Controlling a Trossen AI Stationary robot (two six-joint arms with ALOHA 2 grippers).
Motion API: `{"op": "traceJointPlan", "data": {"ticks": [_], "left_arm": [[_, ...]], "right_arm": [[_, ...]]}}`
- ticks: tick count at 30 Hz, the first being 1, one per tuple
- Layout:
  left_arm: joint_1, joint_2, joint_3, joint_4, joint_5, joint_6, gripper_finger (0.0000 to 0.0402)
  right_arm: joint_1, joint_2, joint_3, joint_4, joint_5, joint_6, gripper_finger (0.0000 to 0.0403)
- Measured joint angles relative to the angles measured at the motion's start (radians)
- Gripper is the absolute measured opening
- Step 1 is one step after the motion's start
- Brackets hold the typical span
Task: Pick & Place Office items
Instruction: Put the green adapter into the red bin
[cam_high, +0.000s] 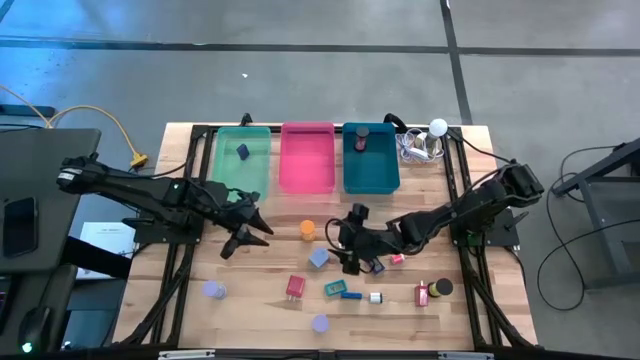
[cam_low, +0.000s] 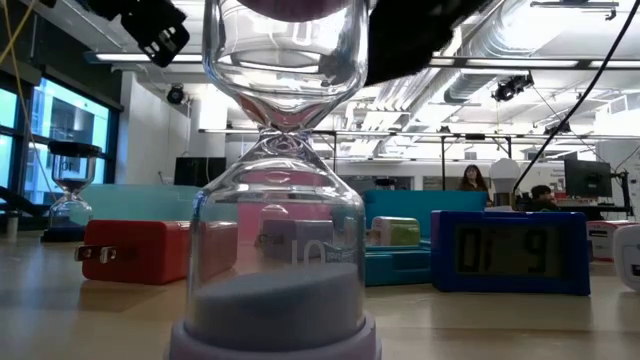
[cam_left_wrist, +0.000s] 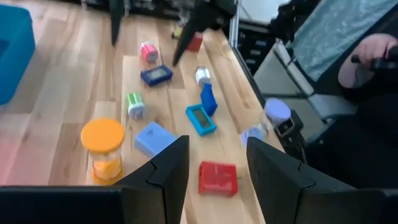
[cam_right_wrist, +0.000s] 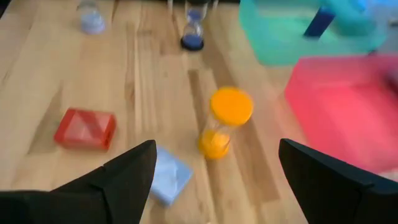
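Note:
The office items lie scattered on the wooden table's near half. Among them are an orange hourglass (cam_high: 307, 229) (cam_right_wrist: 224, 121), a light blue block (cam_high: 319, 258) (cam_left_wrist: 153, 138), a red block (cam_high: 295, 288) (cam_left_wrist: 217, 177), a teal piece (cam_high: 335, 288), lavender hourglasses (cam_high: 213, 290) (cam_high: 320, 323) and a dark cap (cam_high: 442, 287). My left gripper (cam_high: 250, 232) (cam_left_wrist: 214, 168) hovers open, left of the orange hourglass. My right gripper (cam_high: 350, 245) (cam_right_wrist: 214, 180) is open just right of the light blue block, holding nothing.
Green tray (cam_high: 243, 170), pink tray (cam_high: 307, 165) and teal tray (cam_high: 372, 172) stand along the far edge; the green one holds a blue piece (cam_high: 243, 151), the teal one a dark piece (cam_high: 361, 137). A white ball with cables (cam_high: 430, 140) lies beside them. A lavender hourglass (cam_low: 275, 200) fills the low view.

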Motion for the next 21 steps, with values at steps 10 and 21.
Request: {"op": "traceJointPlan", "data": {"ticks": [10,21], "left_arm": [[-0.023,0.000,0.000,0.017,-0.176,-0.049,0.0156],[-0.024,0.003,0.000,0.012,-0.036,-0.047,0.0156]], "right_arm": [[0.000,0.000,0.000,-0.065,-0.014,0.092,0.0327],[0.000,0.000,0.000,-0.063,-0.045,0.092,0.0327]]}}
